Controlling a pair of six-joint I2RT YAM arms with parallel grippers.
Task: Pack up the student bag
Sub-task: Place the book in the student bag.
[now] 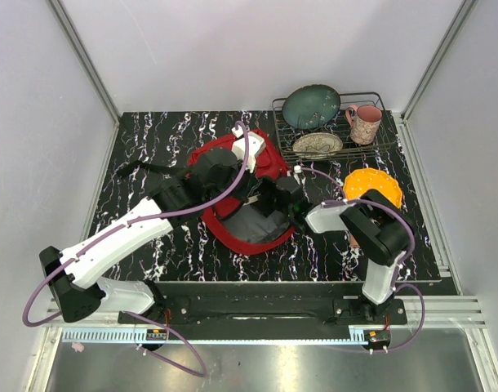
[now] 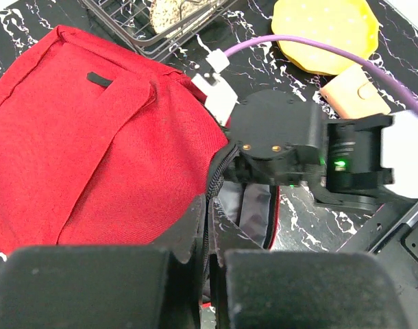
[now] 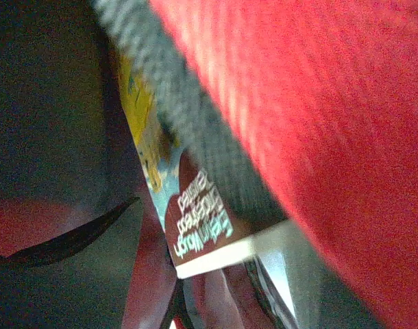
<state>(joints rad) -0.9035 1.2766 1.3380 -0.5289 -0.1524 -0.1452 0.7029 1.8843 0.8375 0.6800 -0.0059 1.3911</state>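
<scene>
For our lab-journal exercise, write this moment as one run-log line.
phase: packing | left gripper: shut on zip edge of student bag | right gripper: reaching into bag mouth, jaws hidden | printed book: inside bag

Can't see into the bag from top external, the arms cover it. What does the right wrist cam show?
Observer: It looks inside the red fabric backpack. A printed book or packet with a brown and yellow cover sits right ahead, under the grey lining edge.
Operator: Is the left gripper holding the mouth open?
Observer: The left wrist view shows the left gripper shut on the edge of the backpack's opening.
Operator: Anything hidden behind the right arm?
Observer: A tan snap pouch lies beside the yellow round plate.
</scene>
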